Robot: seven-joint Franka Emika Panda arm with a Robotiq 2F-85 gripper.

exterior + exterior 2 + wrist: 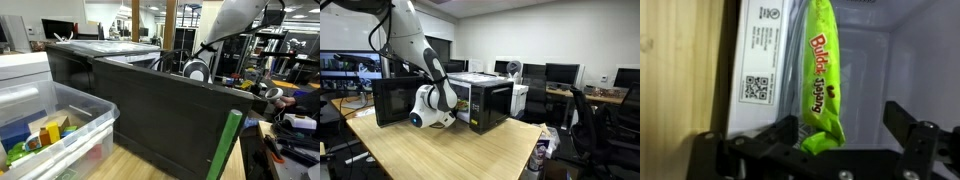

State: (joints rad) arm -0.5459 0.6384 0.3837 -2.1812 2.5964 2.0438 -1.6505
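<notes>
A strip of pale wooden table (pixel 680 70) runs down the left edge of the wrist view, its grain showing. Next to it is a white printed label (pixel 762 60) with a square code, lying flat on the front frame of the microwave (pixel 905 50). The microwave's grey inner walls look smooth and dull.

In the middle of the frame is the packet (pixel 820 70) — long, narrow and bright green, made of glossy film with red-and-white lettering. It reaches from the top of the frame down to the bottom centre.

The gripper (pixel 840 120) sits along the bottom edge with its jaws spread wide, holding nothing. The packet's lower end is just beside the black finger left of centre, and the other finger (pixel 905 125) stands well apart at lower right. Whether the nearer finger touches the film I cannot tell.

Judged from this, a sound grip would need the packet centred between the fingers before they close, with the pads set across its narrow width. The film looks slippery and soft — a gentle, square squeeze would suit it better than a pinch at one edge.

In an exterior view the black door (pixel 392 100) hangs open at the left. The white arm (pixel 415 45) reaches down into the box at centre.
</notes>
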